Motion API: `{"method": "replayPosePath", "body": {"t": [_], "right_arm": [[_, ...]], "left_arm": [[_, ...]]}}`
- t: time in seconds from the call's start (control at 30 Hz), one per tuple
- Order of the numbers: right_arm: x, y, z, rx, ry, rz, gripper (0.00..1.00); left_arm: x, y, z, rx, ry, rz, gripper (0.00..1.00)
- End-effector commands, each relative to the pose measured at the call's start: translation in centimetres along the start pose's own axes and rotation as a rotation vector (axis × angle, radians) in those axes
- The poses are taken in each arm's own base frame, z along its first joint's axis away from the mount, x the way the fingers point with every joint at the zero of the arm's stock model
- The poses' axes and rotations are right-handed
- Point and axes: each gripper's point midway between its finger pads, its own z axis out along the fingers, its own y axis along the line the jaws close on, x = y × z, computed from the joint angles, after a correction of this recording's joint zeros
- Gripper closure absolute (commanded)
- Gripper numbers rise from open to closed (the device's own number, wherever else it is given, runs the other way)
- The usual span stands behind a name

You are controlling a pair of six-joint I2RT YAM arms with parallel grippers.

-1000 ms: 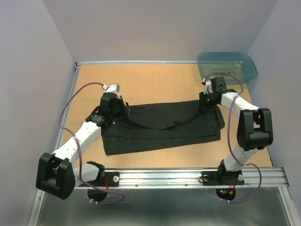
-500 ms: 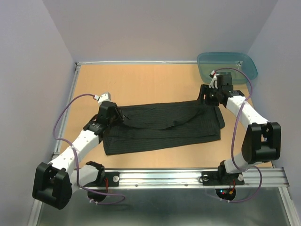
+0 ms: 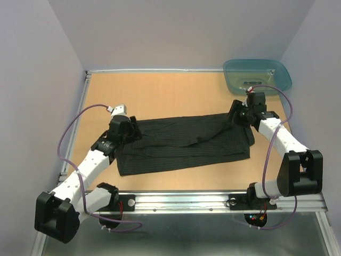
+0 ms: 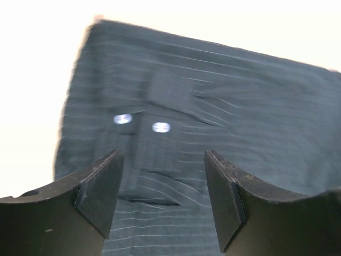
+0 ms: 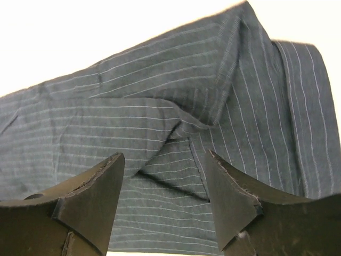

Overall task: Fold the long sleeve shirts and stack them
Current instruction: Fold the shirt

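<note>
Left gripper (image 4: 162,160) — jaws apart, empty, over the buttoned left end of the black shirt (image 3: 184,145), folded lengthwise on the table (image 3: 160,90). Right gripper (image 5: 165,160) — apart, empty, at its right end. Risk: a shallow pinch may catch one layer only, dragging the fold askew.

- where's the top view?
- high behind the near edge, looking down over the whole table (image 3: 160,90).
- the wrist views?
- close over opposite ends of the same black pinstriped shirt (image 3: 181,143).
</note>
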Motion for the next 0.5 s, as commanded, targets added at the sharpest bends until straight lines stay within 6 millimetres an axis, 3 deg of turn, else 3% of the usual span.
{"method": "replayPosePath", "body": {"t": [0.0, 0.17, 0.23, 0.33, 0.47], "right_arm": [[-0.5, -1.1, 0.4, 0.069, -0.055, 0.155, 0.33], [-0.7, -1.5, 0.9, 0.098, -0.074, 0.261, 0.34], [-0.2, -2.4, 1.2, 0.133, -0.079, 0.316, 0.36], [0.0, -3.0, 1.5, 0.139, -0.093, 0.382, 0.39], [0.3, -5.0, 2.0, 0.176, -0.096, 0.482, 0.43]], "left_arm": [[-1.6, -8.6, -2.6, 0.387, -0.040, 0.204, 0.27], [1.0, -15.1, -3.7, 0.556, -0.016, 0.370, 0.27], [1.5, -17.2, -3.3, 0.594, -0.015, 0.389, 0.27], [2.8, -19.1, -2.8, 0.625, 0.002, 0.431, 0.27], [4.8, -20.4, -0.2, 0.606, 0.058, 0.485, 0.28]]}}
